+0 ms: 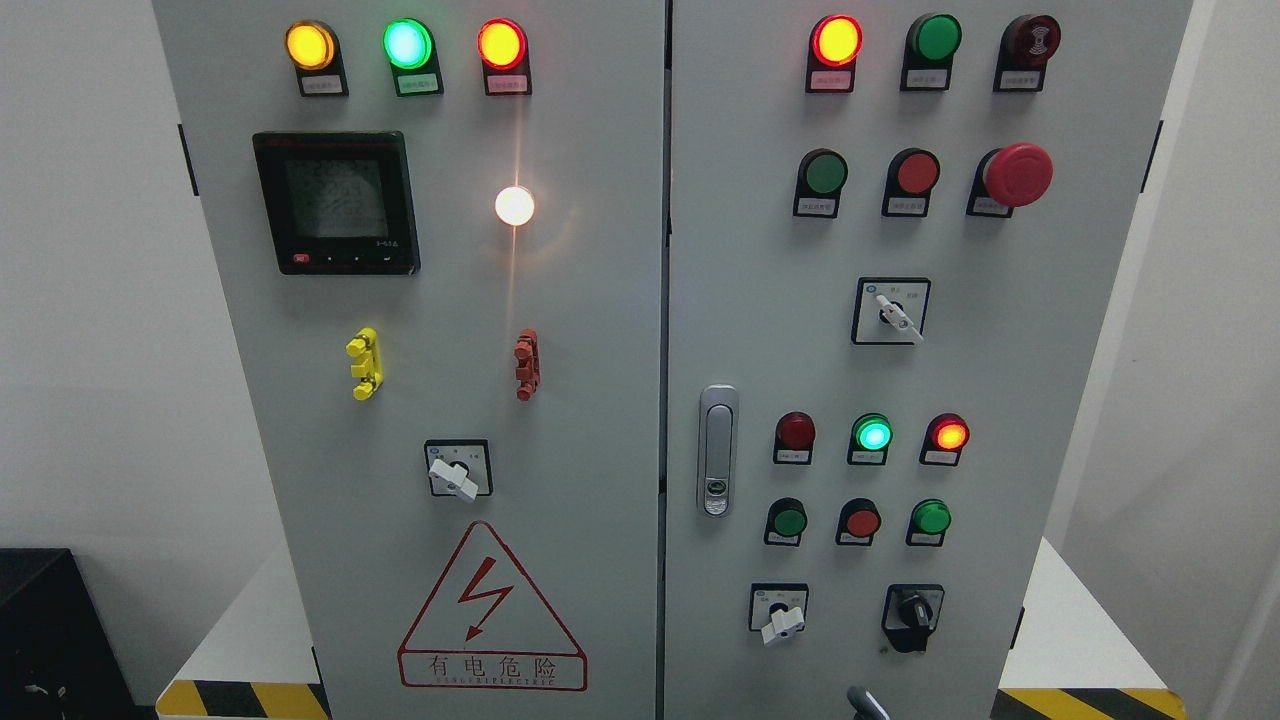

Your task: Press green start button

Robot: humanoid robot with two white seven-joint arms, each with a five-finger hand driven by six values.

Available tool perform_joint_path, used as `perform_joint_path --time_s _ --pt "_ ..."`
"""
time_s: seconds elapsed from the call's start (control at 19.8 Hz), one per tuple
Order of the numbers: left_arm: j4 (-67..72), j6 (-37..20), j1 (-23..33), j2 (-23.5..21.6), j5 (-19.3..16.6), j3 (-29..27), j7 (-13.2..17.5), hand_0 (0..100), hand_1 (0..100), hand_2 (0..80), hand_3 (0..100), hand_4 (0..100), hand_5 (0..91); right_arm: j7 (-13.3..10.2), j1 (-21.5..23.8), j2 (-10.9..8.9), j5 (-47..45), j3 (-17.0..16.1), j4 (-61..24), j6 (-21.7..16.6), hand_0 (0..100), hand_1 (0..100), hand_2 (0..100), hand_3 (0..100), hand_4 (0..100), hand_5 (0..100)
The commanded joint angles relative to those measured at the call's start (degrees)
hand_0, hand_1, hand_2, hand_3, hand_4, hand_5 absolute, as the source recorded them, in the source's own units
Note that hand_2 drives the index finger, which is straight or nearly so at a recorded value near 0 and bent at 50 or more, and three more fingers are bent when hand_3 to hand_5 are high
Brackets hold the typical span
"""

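The left door (pixel 560 400) has three lit lamps on top: one yellow, one green, one red. The right door (pixel 1000 400) has three green push buttons: the upper green button (pixel 826 173), the lower left green button (pixel 789 521) and the lower right green button (pixel 931 517). The labels are too small to read, so I cannot tell which is start. Only a small grey part of the right hand (pixel 865 703) shows at the bottom edge, below both lower buttons and apart from them. Whether it is open or closed I cannot tell.
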State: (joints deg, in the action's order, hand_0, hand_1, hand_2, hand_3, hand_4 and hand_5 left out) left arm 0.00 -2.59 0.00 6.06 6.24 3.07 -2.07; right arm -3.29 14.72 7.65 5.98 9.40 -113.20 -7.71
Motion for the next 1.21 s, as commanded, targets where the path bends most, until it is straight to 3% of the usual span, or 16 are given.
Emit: perform_joint_path --time_s 0.0,0.35,0.5,0.55,0.61,0.71,0.76,0.86,0.96,1.16 --pt "-1.6 0.0 -1.3 0.0 0.0 0.0 0.0 12 56 0.0 0 0 0.0 0.0 0.0 0.0 0.0 0.0 0.0 0.0 0 2 0 1 0 0" --pt "-1.6 0.0 -1.3 0.0 0.0 0.0 0.0 12 56 0.0 0 0 0.0 0.0 0.0 0.0 0.5 0.0 -0.8 -0.1 0 2 0 1 0 0" --pt "-1.6 0.0 -1.3 0.0 0.0 0.0 0.0 12 56 0.0 0 0 0.0 -0.1 -0.6 -0.09 3.8 -0.1 -1.5 -0.4 0 14 0 6 0 0" --pt "-1.6 0.0 -1.3 0.0 0.0 0.0 0.0 12 56 0.0 0 0 0.0 -0.2 -0.7 -0.17 6.2 -0.2 -1.5 -0.6 0 24 0 16 12 0" --pt "-1.6 0.0 -1.3 0.0 0.0 0.0 0.0 12 56 0.0 0 0 0.0 -0.5 -1.2 -0.17 8.4 -0.3 -1.5 -0.6 0 30 0 22 19 7" --pt "-1.6 0.0 -1.3 0.0 0.0 0.0 0.0 12 56 0.0 0 0 0.0 -0.8 -1.7 -0.17 11.9 -0.3 -1.5 -0.7 11 33 0 38 37 30" --pt "-1.6 0.0 -1.3 0.0 0.0 0.0 0.0 12 56 0.0 0 0 0.0 -1.0 -2.2 -0.17 13.7 -0.3 -1.5 -0.7 12 33 0 41 40 33" --pt "-1.6 0.0 -1.3 0.0 0.0 0.0 0.0 12 56 0.0 0 0 0.0 -3.5 -2.9 -0.09 18.6 -0.4 -1.2 -0.7 13 34 0 56 54 50" --pt "-1.6 0.0 -1.3 0.0 0.0 0.0 0.0 12 56 0.0 0 0 0.0 -5.2 -3.3 -0.09 24.8 -0.5 -1.1 -0.7 13 35 0 64 64 63" --pt "-1.6 0.0 -1.3 0.0 0.0 0.0 0.0 12 56 0.0 0 0 0.0 -7.6 -4.3 -0.09 35.7 -0.8 -0.9 -0.7 20 36 0 72 72 81"
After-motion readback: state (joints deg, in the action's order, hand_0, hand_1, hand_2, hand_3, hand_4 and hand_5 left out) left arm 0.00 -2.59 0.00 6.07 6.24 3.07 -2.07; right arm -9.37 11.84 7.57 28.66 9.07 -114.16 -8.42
